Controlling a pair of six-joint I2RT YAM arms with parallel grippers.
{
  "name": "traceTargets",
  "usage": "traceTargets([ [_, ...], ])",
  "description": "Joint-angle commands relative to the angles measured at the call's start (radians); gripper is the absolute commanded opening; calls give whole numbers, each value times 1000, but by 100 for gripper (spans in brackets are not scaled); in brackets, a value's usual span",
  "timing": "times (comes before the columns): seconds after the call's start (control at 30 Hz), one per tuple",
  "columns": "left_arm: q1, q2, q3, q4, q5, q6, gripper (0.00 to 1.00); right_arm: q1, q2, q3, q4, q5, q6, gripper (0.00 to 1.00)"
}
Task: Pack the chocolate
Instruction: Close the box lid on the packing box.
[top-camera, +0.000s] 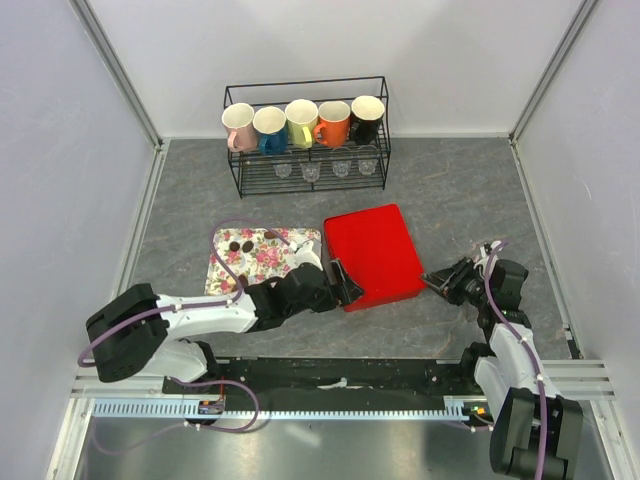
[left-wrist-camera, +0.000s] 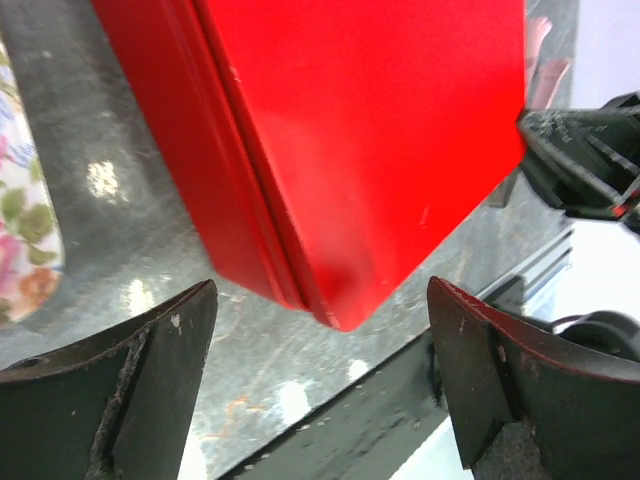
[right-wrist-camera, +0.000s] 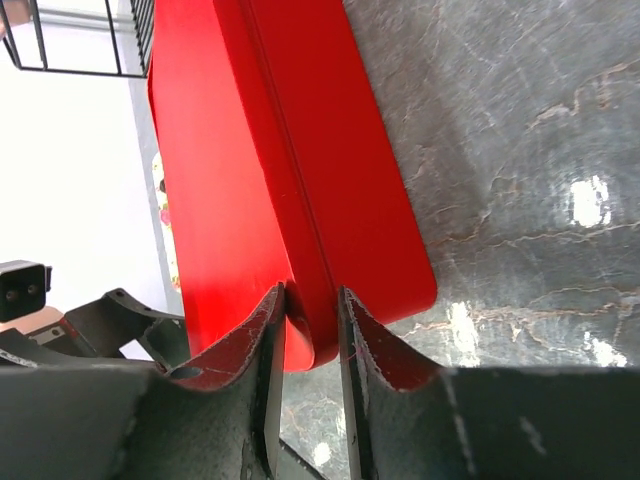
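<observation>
The right gripper (right-wrist-camera: 312, 300) is pinched on the rim at a near corner of the red box (top-camera: 372, 250); the left gripper (left-wrist-camera: 320, 288) stands wide apart at the box's other near corner, holding nothing. The chocolate (top-camera: 240, 245), a few dark pieces, lies on the flowered tray (top-camera: 285, 260) just left of the box

The red box (top-camera: 372, 255) hides whatever is inside it and runs off the top edge of both wrist views, while left of it the chocolates (top-camera: 240, 243) are too small to tell their shapes and the left arm (top-camera: 215, 310) covers the floral tray's (top-camera: 270, 262) corner nearest the box.
</observation>
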Motion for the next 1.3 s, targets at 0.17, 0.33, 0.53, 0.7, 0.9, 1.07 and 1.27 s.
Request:
traceTargets([
  [0.17,-65,74,-26,199,-108,-265,86,-3,-24,-13,-2,-53,-30,29],
  [0.33,-114,104,-17,214,-187,-338,83,-3,-32,-13,-45,-64,-44,29],
  [0.53,-133,84,-34,242,-249,-378,79,-3,-43,-27,-66,-79,-50,28],
  [0.7,-110,29,-35,222,-286,-316,75,-3,-50,-30,-91,-85,-69,24],
  [0.9,0,47,20,203,-139,-181,75,-3,-58,-41,-97,-97,-72,20],
  [1.07,80,80,63,208,-37,-94,75,-3,-79,-44,-111,-114,-64,17],
  [1.27,119,46,52,194,30,-68,77,-3,-86,-50,-113,-113,-62,16],
])
